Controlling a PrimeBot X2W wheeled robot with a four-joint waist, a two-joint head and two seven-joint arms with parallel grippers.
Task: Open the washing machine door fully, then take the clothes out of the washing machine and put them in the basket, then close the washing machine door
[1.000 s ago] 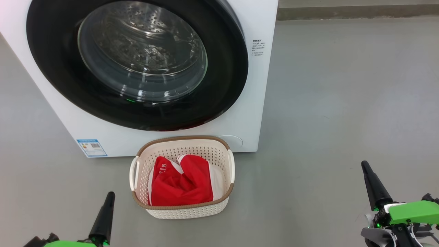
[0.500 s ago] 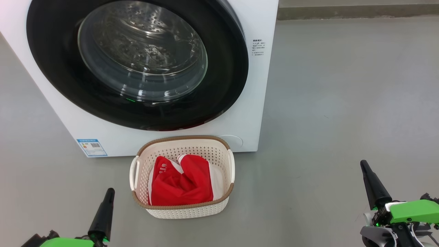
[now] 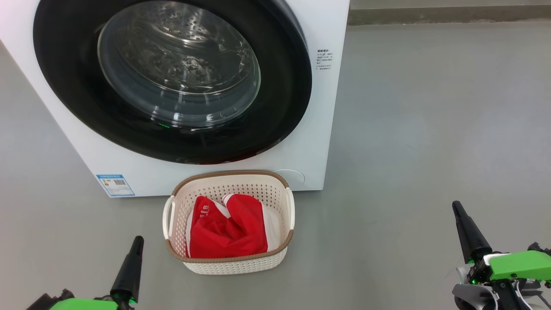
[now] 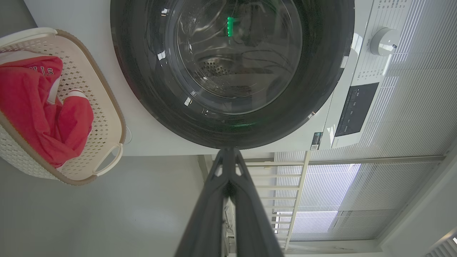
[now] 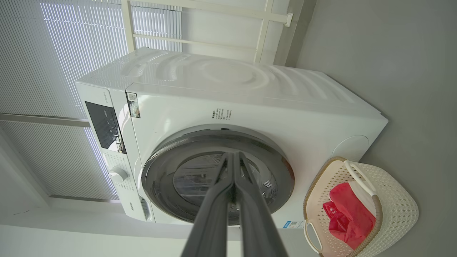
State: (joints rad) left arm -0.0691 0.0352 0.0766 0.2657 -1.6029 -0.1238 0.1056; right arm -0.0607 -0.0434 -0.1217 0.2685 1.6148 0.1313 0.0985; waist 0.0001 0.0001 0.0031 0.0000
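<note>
Nearest me, the left gripper [image 3: 138, 240] and the right gripper [image 3: 456, 206] hang low at either side. Each has its two fingers pressed together with nothing between them, and both are well apart from the work. Between them and a little further out sits the basket [image 3: 228, 263]. The red and white garment [image 3: 224, 234] is heaped inside it, and its far rim is just beside the foot of the washing machine [image 3: 320, 137]. Beyond that, the washing machine door [image 3: 282, 107] lies flat against the front, and through the glass I see only bare drum [image 3: 181, 56], so I judge the job about finished. My worry is whether the door clicked home. I cannot tell from here, and a door merely pushed to could drift open. If I pull back carelessly, an arm swinging inward could also clip the basket and tip it.
</note>
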